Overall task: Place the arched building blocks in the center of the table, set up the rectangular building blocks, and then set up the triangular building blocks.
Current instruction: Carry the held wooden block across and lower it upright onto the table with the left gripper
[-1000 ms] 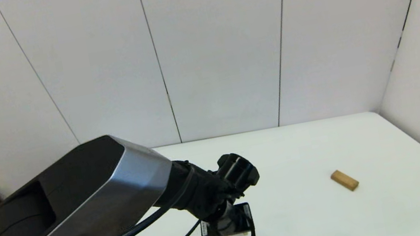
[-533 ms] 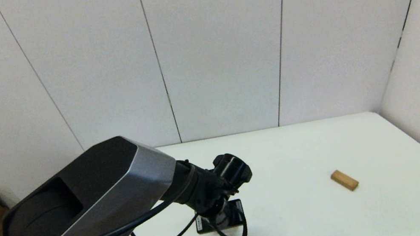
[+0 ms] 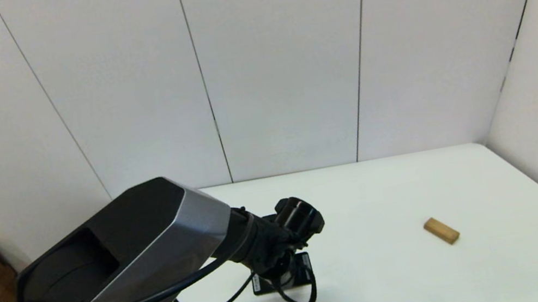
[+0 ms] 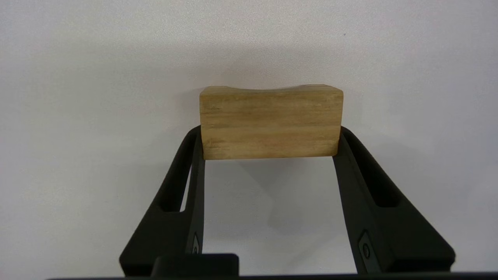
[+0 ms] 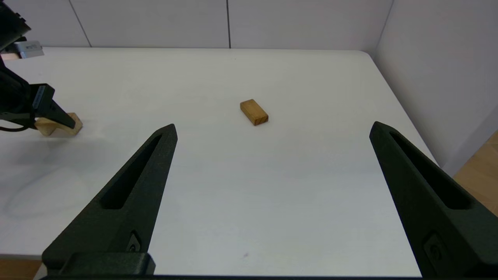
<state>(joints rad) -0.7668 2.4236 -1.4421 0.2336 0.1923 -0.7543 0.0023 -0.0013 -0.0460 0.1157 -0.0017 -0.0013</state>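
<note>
A white tabletop [image 3: 392, 190] carries a flat wooden bar [image 3: 441, 230] lying well to the right of the left jaws, and an arched block [image 5: 58, 125] sits between them.

L arm [image 3: 144, 261] over table [image 3: 515, 262]; rect. block [image 3: 441, 230] far right.

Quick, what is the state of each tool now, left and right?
Left tool: closed on the arched block, just above or on the table.
Right tool: open, holding nothing, well back from the rectangular block.

Lab: white partition panels [image 3: 275, 61]
</note>
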